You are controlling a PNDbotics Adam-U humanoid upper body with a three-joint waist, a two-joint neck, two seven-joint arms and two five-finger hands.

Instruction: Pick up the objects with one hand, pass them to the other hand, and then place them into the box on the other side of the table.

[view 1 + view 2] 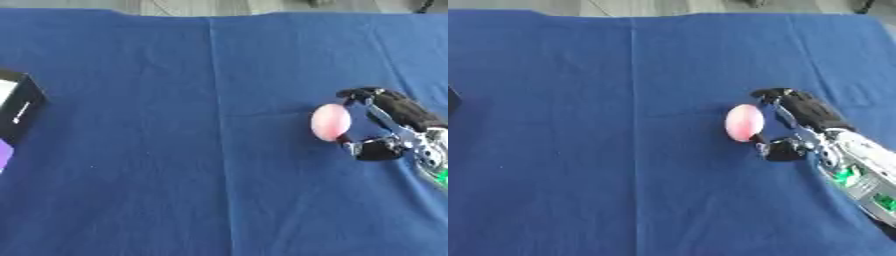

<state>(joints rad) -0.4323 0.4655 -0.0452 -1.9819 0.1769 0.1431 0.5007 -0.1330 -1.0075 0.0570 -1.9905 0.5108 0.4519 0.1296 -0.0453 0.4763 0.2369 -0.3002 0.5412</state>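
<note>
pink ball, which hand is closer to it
Right. The right hand is against the pink ball, fingers and thumb around its right side. The left hand shows in neither view.

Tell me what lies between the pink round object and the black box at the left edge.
Only bare blue cloth separates pink object from black box, per the left eye view.

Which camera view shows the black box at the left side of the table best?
The left eye view: the black box shows its top and a side at the left edge of the blue table. The right eye view shows only a dark sliver of it at the edge.
</note>
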